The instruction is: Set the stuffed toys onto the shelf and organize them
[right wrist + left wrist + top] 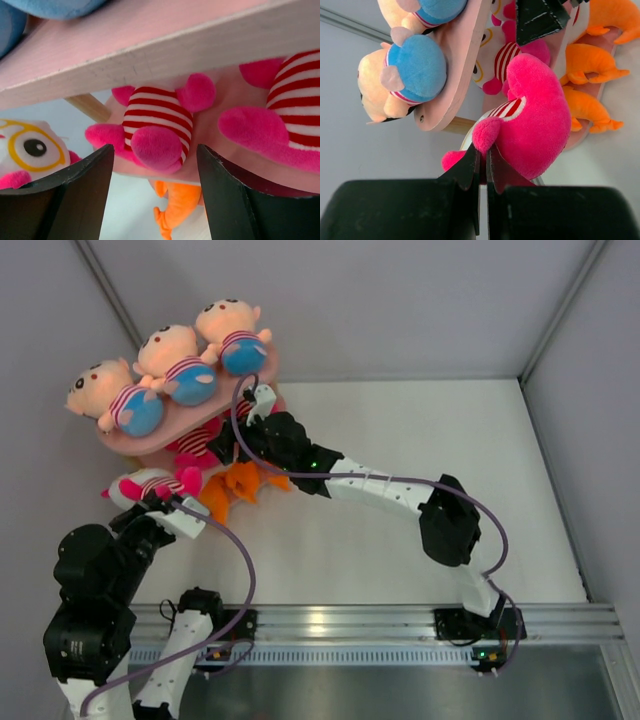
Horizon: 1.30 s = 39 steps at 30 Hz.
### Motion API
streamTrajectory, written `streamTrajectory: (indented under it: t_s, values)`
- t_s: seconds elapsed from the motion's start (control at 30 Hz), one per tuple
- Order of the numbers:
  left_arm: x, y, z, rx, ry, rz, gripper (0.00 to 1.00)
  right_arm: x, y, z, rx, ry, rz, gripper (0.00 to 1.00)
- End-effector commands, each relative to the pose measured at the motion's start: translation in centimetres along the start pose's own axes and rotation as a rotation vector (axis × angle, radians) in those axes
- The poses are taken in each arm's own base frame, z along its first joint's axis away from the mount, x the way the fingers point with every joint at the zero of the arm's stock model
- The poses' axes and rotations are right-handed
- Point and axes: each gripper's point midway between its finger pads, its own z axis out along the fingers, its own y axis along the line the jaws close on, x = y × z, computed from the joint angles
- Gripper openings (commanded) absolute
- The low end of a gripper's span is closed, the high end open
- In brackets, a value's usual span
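Observation:
Three boy stuffed toys in striped shirts and blue pants lie on the top board of the pink shelf. My left gripper is shut on a pink limb of a striped, pink stuffed toy, held beside the shelf's left end. My right gripper reaches under the top board and is open. A striped stuffed toy lies on the middle board just ahead of its fingers, untouched. Another striped one lies to its right.
Orange plush animals sit on the lowest board. A wooden post stands between the boards. Enclosure walls rise close behind and left of the shelf. White tabletop spreads to the right.

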Motion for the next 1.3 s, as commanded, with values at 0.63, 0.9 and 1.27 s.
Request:
streamTrajectory:
  t_s: [0.63,0.9,1.27]
  values:
    - [-2.1,0.2,1.4,-0.040,-0.149,0.091,0.00,-3.5,-1.5,0.4,0.089,-0.171,0.047,0.11]
    - [-1.3,0.2,4.5,-0.161,-0.199,0.144,0.00,-5.1,-3.4,-1.4,0.177,-0.209,0.020,0.00]
    - [0.2,-1.5,6.3,-0.190,-0.208,0.175,0.00,-6.6,-4.4,-2.3,0.190,-0.219,-0.001,0.00]
